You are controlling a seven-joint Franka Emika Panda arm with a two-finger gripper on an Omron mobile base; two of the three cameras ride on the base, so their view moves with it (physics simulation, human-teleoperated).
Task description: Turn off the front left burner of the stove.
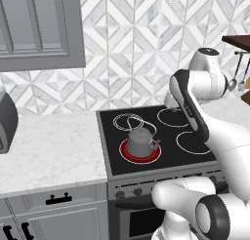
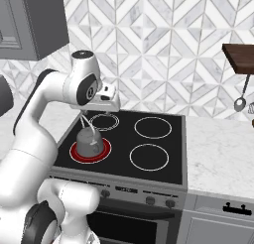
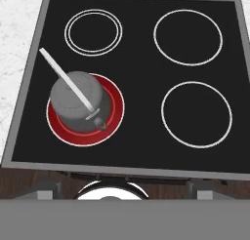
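Burner on, nothing done yet.
Red-glowing front left burner (image 3: 85, 110) under grey kettle (image 3: 75, 101); my hand's state unclear.

stove (image 3: 141, 151): steel-grey range, flat black glass cooktop, four white ring markings; seen from the hand looking straight down on the cooktop, front edge nearest the hand; row of small dark knobs on the front panel, seen from the base cameras; front left burner (image 3: 113, 118): white-outlined ring, disc glowing red, so lit; sits below and to the hand's left, near the front edge; double ring just behind it; grey kettle stands on it, covering most of the disc, red showing around its base
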